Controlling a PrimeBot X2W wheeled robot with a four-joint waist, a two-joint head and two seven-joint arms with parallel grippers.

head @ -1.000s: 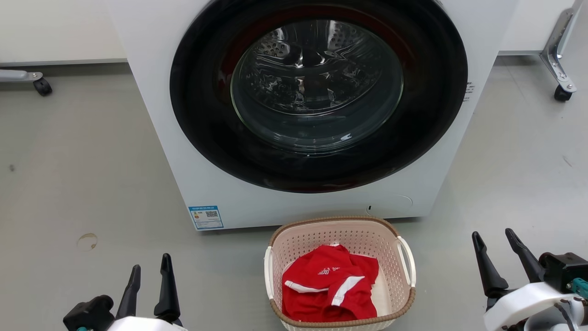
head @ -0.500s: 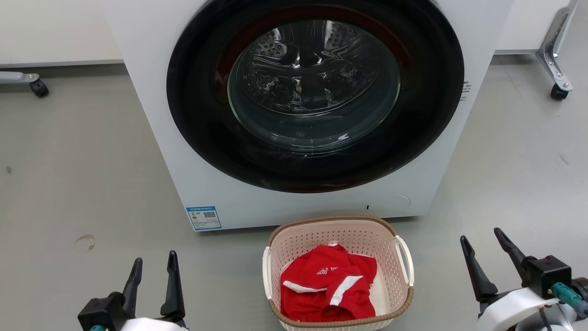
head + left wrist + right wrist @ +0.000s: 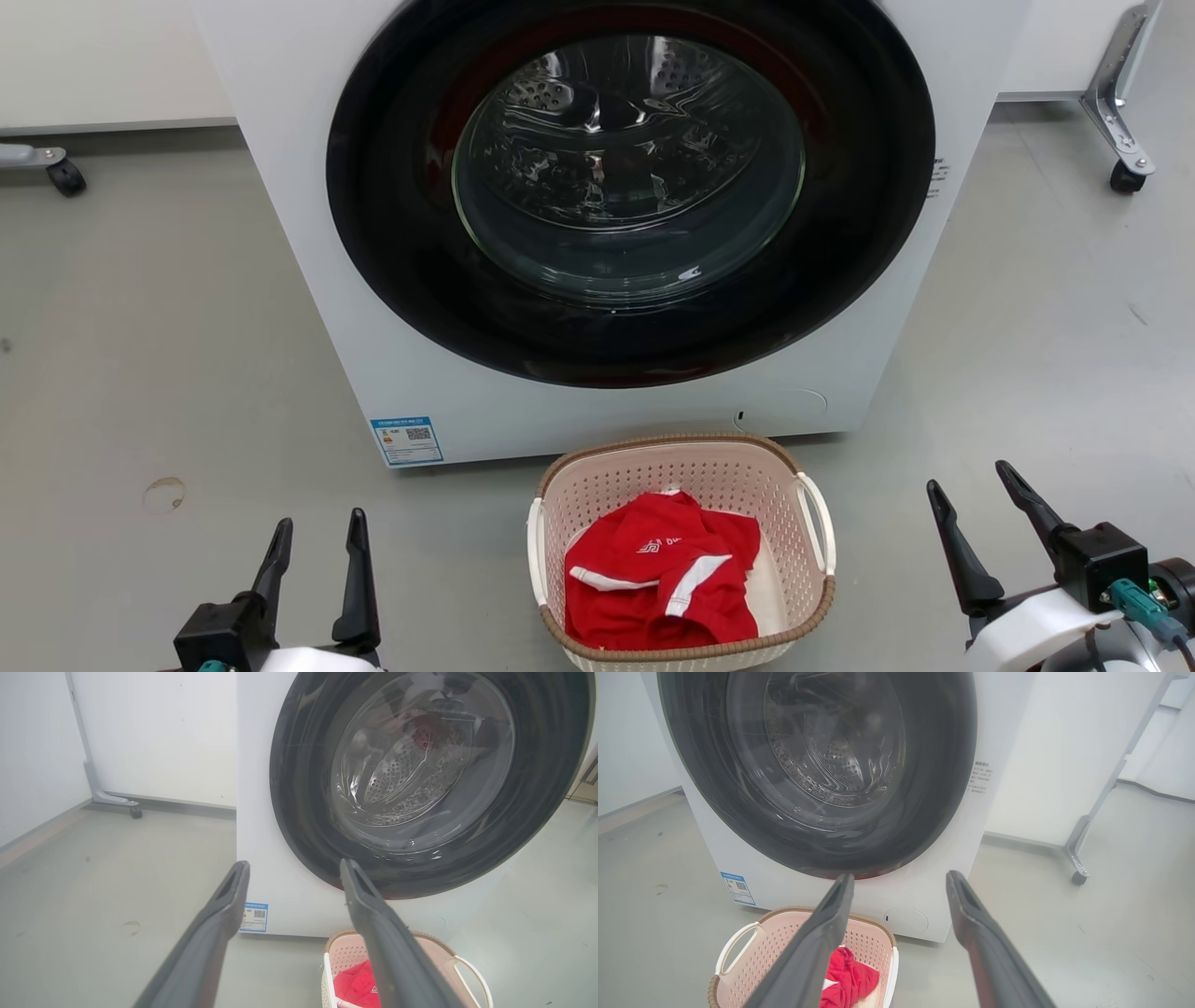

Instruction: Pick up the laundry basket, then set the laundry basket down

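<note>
Washer (image 3: 625, 168) stands on the floor, door closed. Laundry basket (image 3: 672, 471) sits on the floor just before it and holds a red garment (image 3: 663, 574). Left gripper (image 3: 319, 519) and right gripper (image 3: 966, 476) flank the basket, apart from it, fingers spread, empty.

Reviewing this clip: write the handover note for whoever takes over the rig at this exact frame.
Left gripper: open, empty, to the left of the basket, not touching it.
Right gripper: open, empty, to its right, not touching it.
Laundry basket: on the floor in front of the washer, between the two grippers, red garment inside.
Done: nothing yet; basket not gripped or lifted.
Left: grasp the basket, lift it, set it down.
</note>
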